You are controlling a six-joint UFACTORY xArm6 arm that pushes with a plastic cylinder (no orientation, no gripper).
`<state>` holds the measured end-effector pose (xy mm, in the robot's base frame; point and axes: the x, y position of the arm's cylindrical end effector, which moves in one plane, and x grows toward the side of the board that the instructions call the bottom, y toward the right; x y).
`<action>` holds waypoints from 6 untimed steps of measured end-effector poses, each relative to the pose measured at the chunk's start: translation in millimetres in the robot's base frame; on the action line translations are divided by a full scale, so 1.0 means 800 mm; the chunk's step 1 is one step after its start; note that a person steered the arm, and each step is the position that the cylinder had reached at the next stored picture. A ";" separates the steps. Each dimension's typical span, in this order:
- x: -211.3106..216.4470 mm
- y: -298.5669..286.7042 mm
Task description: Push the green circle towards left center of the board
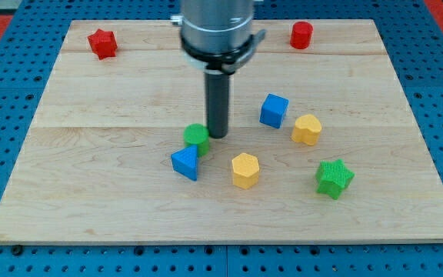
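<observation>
The green circle (196,137) sits a little left of the board's middle, touching the upper right of the blue triangle (185,163). My tip (218,135) stands right against the green circle's right side. The dark rod rises from there to the arm at the view's top.
A blue cube (274,111), a yellow block (307,129), a yellow hexagon (245,170) and a green star (334,178) lie scattered right of the tip. A red star (102,43) is at top left, a red cylinder (301,35) at top right of the wooden board (91,100).
</observation>
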<state>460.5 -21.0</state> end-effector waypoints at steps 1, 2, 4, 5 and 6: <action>0.006 0.032; 0.022 0.029; 0.024 -0.110; 0.024 -0.125; 0.049 -0.142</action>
<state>499.5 -134.7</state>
